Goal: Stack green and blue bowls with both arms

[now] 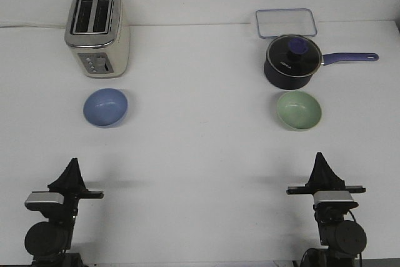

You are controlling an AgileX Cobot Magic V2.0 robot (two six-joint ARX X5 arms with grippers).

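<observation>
On the white worktop (200,154), nothing of the stacking has begun: the two bowls sit well apart and neither arm is near one. The blue bowl (105,107) rests upright at about 9 o'clock from the worktop's middle, just in front of a cream and silver toaster (97,32). The green bowl (299,110) rests upright at about 3 o'clock, just in front of a dark saucepan (293,61) with a purple handle and a glass lid; the pan's edge is close to the bowl's far rim, though whether they touch I cannot tell. Behind the pan, toward 1 o'clock, lies a clear rectangular container (285,22).

The left end effector (72,166) sits at 7 o'clock, its fingers drawn together into a point and holding nothing. The right end effector (320,161) sits at 5 o'clock, likewise closed to a point and empty. Each stands roughly in line with its own bowl, which lies toward 12 o'clock from it.

The step in hand appears to be the opening reach. The next move likely calls for each arm to spread its fingers, travel toward 12 o'clock and come down over a bowl rim. The right arm will probably need care at the green bowl's far side, where the saucepan crowds it; gripping the near rim looks safer. One bowl must then be carried across and lowered into the other.
</observation>
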